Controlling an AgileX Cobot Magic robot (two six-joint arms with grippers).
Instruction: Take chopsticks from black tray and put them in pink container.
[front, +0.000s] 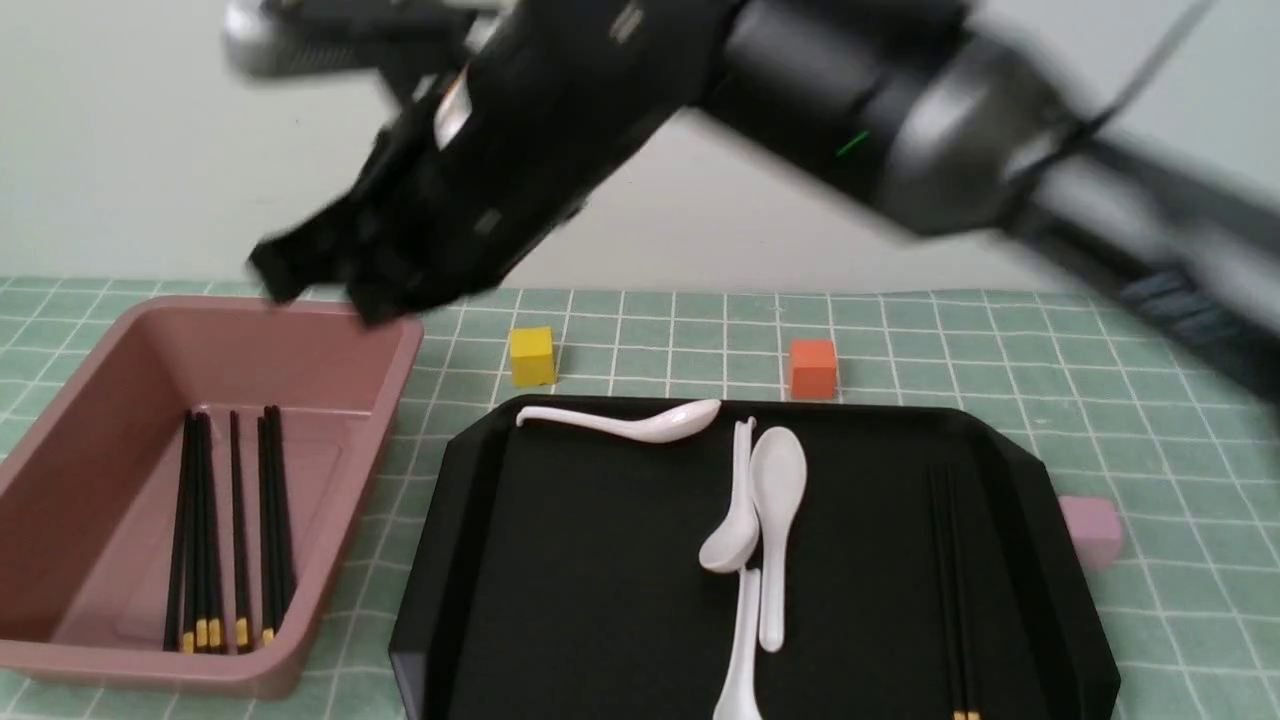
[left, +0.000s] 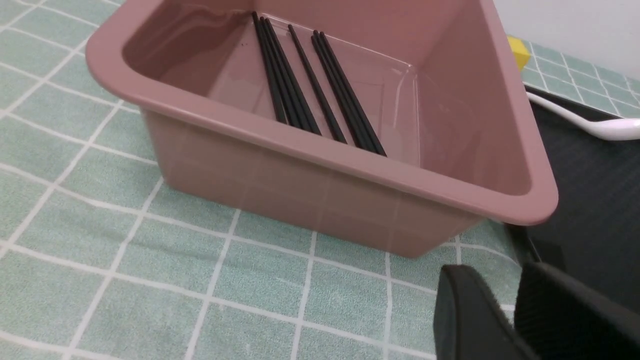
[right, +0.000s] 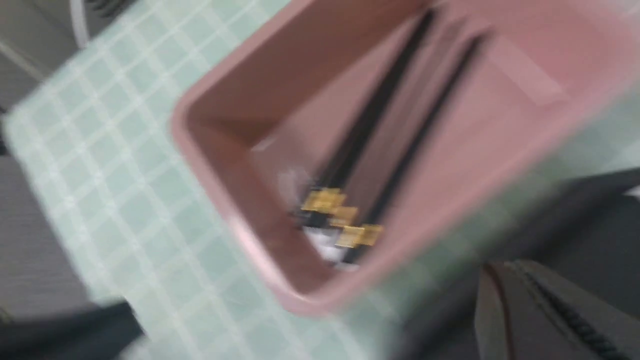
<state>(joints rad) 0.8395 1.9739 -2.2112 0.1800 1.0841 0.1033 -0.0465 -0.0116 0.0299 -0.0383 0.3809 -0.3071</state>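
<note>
Several black chopsticks (front: 230, 530) with yellow bands lie side by side in the pink container (front: 395, 370) at the left. Two more chopsticks (front: 950, 590) lie along the right side of the black tray (front: 560, 600). My right gripper (front: 320, 280), blurred, hangs over the container's far right corner. In the right wrist view its fingers sit together with nothing between them (right: 505, 275), above the container (right: 300, 65) and its chopsticks (right: 380, 110). My left gripper (left: 500, 280) is partly open and empty, low over the mat near the container's (left: 325, 200) corner, whose chopsticks (left: 310, 85) show.
Four white spoons (front: 775, 500) lie on the tray, one along its far rim (front: 620, 422). A yellow cube (front: 531, 356) and an orange cube (front: 812, 368) stand behind the tray. A pale pink cube (front: 1090, 530) sits at its right edge. A green checked mat (front: 1150, 400) covers the table.
</note>
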